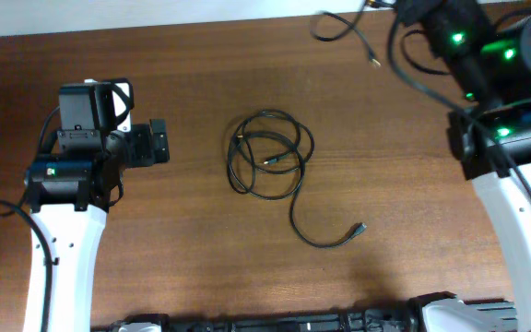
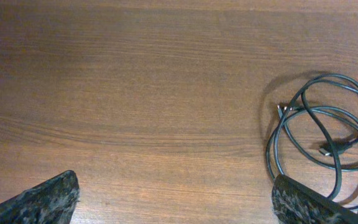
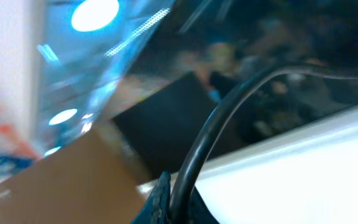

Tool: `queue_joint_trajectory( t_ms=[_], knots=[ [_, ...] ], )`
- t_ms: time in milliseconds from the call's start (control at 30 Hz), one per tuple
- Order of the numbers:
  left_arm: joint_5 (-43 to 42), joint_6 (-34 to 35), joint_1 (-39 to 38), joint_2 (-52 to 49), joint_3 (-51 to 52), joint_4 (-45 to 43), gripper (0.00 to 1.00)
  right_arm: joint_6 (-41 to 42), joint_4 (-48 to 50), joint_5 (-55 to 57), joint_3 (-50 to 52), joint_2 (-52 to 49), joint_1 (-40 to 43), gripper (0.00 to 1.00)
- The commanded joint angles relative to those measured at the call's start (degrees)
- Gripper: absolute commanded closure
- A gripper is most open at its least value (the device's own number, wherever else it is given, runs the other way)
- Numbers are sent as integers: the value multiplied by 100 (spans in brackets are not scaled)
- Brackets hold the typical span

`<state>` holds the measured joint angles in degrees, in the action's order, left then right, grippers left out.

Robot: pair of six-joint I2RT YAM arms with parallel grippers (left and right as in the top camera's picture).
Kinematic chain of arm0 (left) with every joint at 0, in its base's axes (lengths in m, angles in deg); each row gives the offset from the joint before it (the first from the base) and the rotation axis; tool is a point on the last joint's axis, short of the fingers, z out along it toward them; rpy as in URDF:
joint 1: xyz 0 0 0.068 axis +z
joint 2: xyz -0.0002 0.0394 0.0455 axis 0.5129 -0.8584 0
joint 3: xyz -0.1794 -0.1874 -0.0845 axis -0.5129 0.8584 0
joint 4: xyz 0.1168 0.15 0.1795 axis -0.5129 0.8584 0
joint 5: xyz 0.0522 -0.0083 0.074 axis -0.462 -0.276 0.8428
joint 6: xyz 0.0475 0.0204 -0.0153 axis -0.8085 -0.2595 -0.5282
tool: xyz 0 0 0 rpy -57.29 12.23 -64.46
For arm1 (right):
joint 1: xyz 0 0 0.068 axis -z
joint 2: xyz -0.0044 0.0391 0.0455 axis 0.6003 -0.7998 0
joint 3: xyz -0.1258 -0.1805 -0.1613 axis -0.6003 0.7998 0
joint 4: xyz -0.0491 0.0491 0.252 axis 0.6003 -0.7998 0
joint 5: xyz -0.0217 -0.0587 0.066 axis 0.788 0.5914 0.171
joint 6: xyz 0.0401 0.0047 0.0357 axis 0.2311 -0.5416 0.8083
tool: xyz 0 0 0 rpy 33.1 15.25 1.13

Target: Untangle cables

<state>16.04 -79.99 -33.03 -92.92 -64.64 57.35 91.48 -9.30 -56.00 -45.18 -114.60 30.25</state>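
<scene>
Table (image 1: 201, 74): a brown wooden top was seen, with both arms set at its sides.
Left arm: it was placed at the left of the table, its white link running down to the near edge.
Left gripper (image 1: 159, 143): it was spread wide and held nothing; it was pointed toward the middle of the table, well short of the coil.
Left fingers (image 2: 48, 199): in the left wrist view only the two dark tips were shown, in the bottom corners, with bare wood between them.
Coiled cable (image 1: 267, 159): it was laid flat at the middle of the table in several overlapping loops, with small plugs lying inside the loops.
Loose tail: one strand was led out of the coil toward the near right and was ended in a small plug (image 1: 360, 228).
Second cable (image 1: 367, 48): it was seen at the far right edge, looped beside the right arm.
Right gripper (image 3: 171, 208): it was closed tight, and a black cord was pinched between its tips, rising away in a curve; the rest of that view was blurred.
</scene>
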Motion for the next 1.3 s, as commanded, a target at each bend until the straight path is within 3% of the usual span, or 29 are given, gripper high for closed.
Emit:
queue_joint_trajectory(
  t_ms=[0,333,567,700,933,1267],
  knots=[
    [44,-90,20,-9,-79,-9,1,17,-407,256,-52,70,649,96],
    [46,-90,20,-9,-79,-9,1,-925,-2437,289,-50,70,2643,96],
    [44,-90,20,-9,-79,-9,1,-2162,-4026,1353,-50,70,4085,96],
    [44,-90,20,-9,-79,-9,1,-2173,-4489,2065,-50,63,4874,96],
    [44,-90,20,-9,-79,-9,1,-2168,-5082,2076,-48,-219,6170,96],
    [44,-90,20,-9,-79,-9,1,-2103,-5840,2076,-46,-1163,6784,96]
  ],
)
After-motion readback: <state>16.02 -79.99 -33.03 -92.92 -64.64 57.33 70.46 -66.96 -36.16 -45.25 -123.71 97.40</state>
